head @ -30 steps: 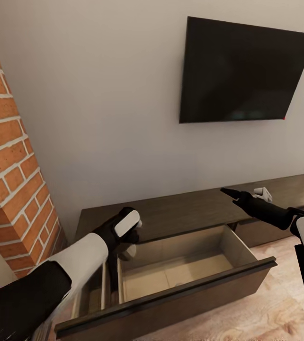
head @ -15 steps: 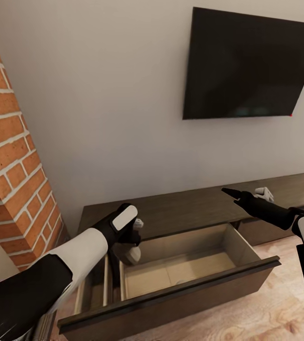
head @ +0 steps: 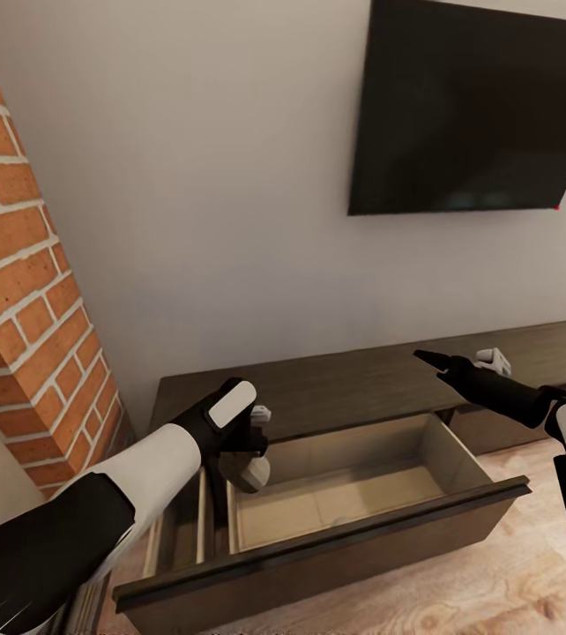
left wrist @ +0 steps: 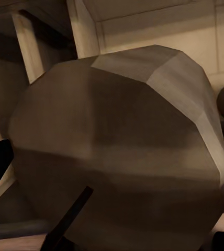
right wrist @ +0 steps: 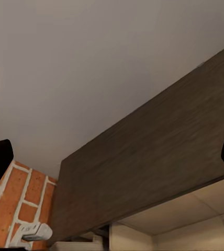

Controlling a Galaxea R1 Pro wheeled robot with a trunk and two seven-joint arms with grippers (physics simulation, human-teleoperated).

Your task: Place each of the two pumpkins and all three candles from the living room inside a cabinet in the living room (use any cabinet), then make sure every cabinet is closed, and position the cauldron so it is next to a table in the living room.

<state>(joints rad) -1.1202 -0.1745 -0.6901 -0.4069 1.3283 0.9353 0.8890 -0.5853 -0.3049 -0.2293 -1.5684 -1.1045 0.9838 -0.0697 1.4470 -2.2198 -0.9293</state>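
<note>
Now the left gripper point(head: 249, 441) has sunk further, clasping a candle point(head: 246, 470) over the left end of the cabinet point(head: 353, 392)'s open drawer, so release looks near; the right gripper point(head: 431, 358) hovers spread and empty.

Beige candle point(head: 246, 469), stubby and faceted, hangs tilted at the back-left corner of the cabinet's point(head: 353, 388) pulled-out drawer point(head: 345, 507). Long, low, dark-brown unit against the wall, tan divided insides.

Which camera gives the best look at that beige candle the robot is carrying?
The left wrist view: the candle looms close there. The head view shows it small, under the left gripper, above the open drawer.
</note>
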